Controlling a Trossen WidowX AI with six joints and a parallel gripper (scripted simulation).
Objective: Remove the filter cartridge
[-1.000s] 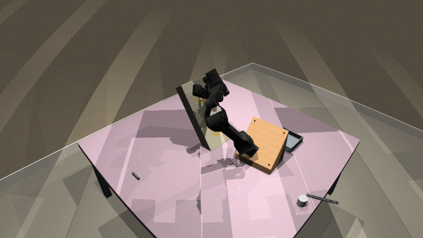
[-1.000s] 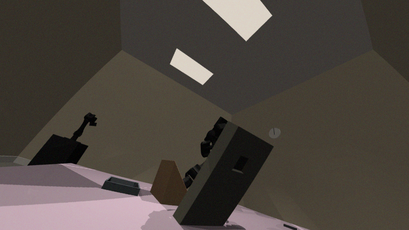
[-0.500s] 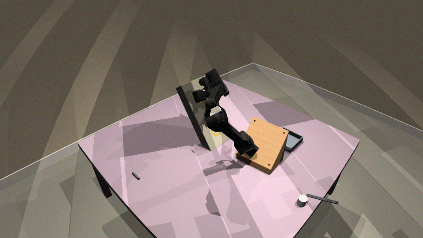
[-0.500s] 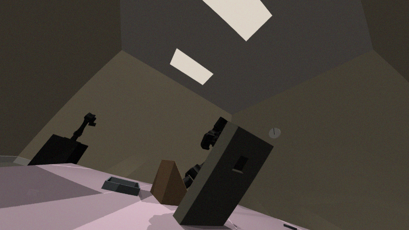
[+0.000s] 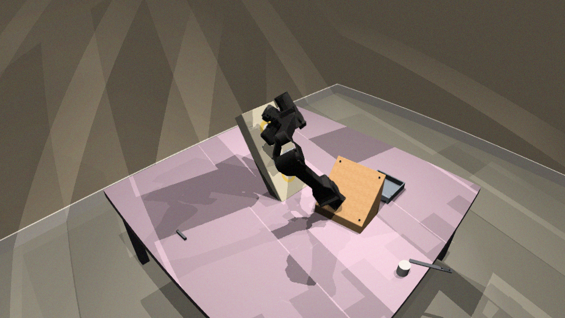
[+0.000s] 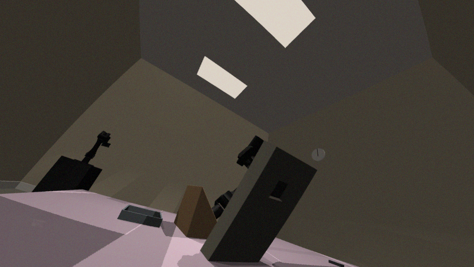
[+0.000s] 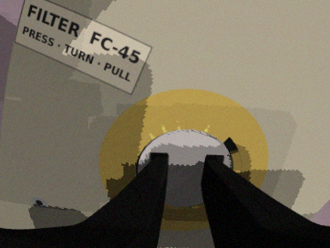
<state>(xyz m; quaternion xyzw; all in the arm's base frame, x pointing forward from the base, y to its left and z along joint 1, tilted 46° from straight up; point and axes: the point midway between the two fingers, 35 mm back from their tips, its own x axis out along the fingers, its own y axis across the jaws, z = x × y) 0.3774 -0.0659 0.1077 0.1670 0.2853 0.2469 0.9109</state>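
Note:
The filter cartridge [image 7: 186,184] is a round pale disc inside a yellow ring [image 7: 182,101] on the cream service panel [image 7: 228,59] [image 5: 282,191] [image 6: 262,212]. A dark notch [image 7: 231,145] shows at the ring's upper right inner edge. My gripper [image 7: 183,160] is shut on the cartridge, both fingertips at its face, where they hide the slots. I cannot tell whether the cartridge stands out from the panel. In the top view the arm hides the fingertips. The dark tray [image 5: 396,194] [image 6: 137,218] stands on the table behind the wooden block, with nothing visible inside.
The sloped wooden block [image 5: 357,189] [image 6: 188,212] stands between the panel and tray. A second yellow ring [image 5: 288,179] is low on the panel. A white-topped cylinder [image 5: 403,268] and a dark bar [image 5: 428,265] are near the table edge; a small dark bar [image 5: 180,235] lies left.

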